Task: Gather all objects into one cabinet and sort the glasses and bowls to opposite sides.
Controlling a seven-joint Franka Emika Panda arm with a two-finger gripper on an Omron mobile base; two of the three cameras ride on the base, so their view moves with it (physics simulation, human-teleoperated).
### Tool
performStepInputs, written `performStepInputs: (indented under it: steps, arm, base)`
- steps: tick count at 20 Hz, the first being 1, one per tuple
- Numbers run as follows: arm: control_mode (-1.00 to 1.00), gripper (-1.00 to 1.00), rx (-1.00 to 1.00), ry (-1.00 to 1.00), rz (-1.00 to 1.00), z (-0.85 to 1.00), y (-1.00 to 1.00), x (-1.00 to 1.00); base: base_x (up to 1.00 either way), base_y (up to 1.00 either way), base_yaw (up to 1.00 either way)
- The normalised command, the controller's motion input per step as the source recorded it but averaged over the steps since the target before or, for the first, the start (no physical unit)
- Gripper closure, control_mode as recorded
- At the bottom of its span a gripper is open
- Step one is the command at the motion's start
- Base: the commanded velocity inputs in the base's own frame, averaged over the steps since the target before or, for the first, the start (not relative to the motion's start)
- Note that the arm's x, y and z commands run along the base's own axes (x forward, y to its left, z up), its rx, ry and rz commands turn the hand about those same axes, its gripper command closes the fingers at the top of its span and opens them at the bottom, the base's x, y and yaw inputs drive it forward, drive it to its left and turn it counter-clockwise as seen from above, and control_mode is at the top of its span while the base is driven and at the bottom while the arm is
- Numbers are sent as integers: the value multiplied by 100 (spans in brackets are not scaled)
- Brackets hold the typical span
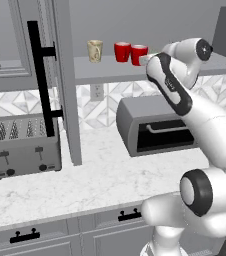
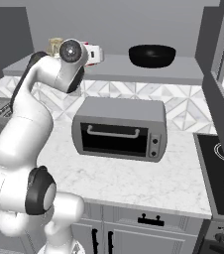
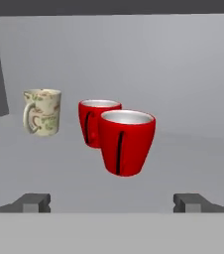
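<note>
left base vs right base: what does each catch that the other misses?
Left base alone: the whole toaster, the open cabinet door with its black bar handle, and both red cups in clear sight. Right base alone: the black bowl at the far end of the shelf, plus a stove edge. Both: the toaster oven, the marble counter, the beige patterned cup and the arm reaching up toward the shelf.

Both base views look forward and down from behind the arm, sharing the grey shelf (image 1: 110,75) and toaster oven (image 2: 119,129). The hand view faces close along the gripper (image 3: 111,203) at the cups beyond its fingertips.
</note>
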Motion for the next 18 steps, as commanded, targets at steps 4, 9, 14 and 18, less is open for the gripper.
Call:
performStepInputs:
  steps: [4,9,14,18]
  arm:
    - [-100,-100,1,0,0,57,0,-100]
    - [-100,-100,3,0,0,57,0,-98]
    - [-100,-100,5,2,0,11,0,-83]
    - [-100,-100,8,4,0,12,0,-91]
  base:
    - [0,0,0]
    - [0,0,0]
    - [0,0,0]
    - [0,0,0]
